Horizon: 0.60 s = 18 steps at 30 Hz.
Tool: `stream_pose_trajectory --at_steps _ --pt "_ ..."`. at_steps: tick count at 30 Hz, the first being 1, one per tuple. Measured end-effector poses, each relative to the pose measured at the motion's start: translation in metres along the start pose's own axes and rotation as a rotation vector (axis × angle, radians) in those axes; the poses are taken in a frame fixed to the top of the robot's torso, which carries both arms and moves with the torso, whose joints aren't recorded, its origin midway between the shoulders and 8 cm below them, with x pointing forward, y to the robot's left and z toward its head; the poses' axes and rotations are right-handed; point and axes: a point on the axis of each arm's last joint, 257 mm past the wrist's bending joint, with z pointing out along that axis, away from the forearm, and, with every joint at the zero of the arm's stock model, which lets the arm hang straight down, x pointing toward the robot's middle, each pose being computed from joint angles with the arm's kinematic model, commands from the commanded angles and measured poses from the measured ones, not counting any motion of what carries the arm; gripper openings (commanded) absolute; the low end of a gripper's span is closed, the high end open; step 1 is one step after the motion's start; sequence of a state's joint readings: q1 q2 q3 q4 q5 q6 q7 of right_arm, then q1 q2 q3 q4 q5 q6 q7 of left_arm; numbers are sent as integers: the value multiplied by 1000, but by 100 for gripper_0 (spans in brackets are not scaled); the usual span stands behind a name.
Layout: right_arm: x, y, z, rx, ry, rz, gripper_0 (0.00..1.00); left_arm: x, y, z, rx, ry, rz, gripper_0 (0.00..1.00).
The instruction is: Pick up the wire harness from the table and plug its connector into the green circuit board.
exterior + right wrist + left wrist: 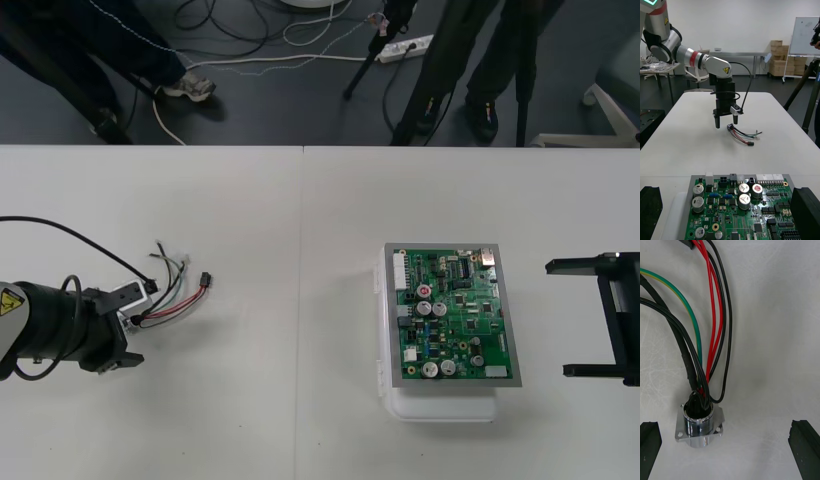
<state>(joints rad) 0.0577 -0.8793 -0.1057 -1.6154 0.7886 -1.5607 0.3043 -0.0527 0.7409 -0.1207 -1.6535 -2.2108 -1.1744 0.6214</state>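
Over to the left side of the table [300,230], with the left gripper [726,120] reaching in low from that edge on a bent wrist, black fingers [649,448] aimed straight down at the tabletop. Spread wide, gripping nothing. Straddling the round metal socket [699,423] of the wire harness [172,300]: resting on the table, nearer one finger than the other, touching neither. Red, black and green wires fanning away from the socket, out ahead of the gripper toward the middle of the table. Small black plug [206,279] at the far end of a red and black pair, lying loose on the table, well apart from the green circuit board [455,315]. Not plugged in. Across to the right for the board, sitting on its white base [440,408], connectors and capacitors facing up. Beyond it, parked at the right edge, the right gripper [557,318]: held level, fingers far apart, empty, pointing in toward the board.
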Motion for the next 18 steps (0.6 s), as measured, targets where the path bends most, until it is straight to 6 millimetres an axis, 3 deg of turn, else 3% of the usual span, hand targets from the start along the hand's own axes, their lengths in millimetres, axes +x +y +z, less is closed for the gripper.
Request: stream_pose_trajectory --at_steps 18 --pt "1 7 6 -27 -5 9 100 -1 19 4 -78 -4 22 100"
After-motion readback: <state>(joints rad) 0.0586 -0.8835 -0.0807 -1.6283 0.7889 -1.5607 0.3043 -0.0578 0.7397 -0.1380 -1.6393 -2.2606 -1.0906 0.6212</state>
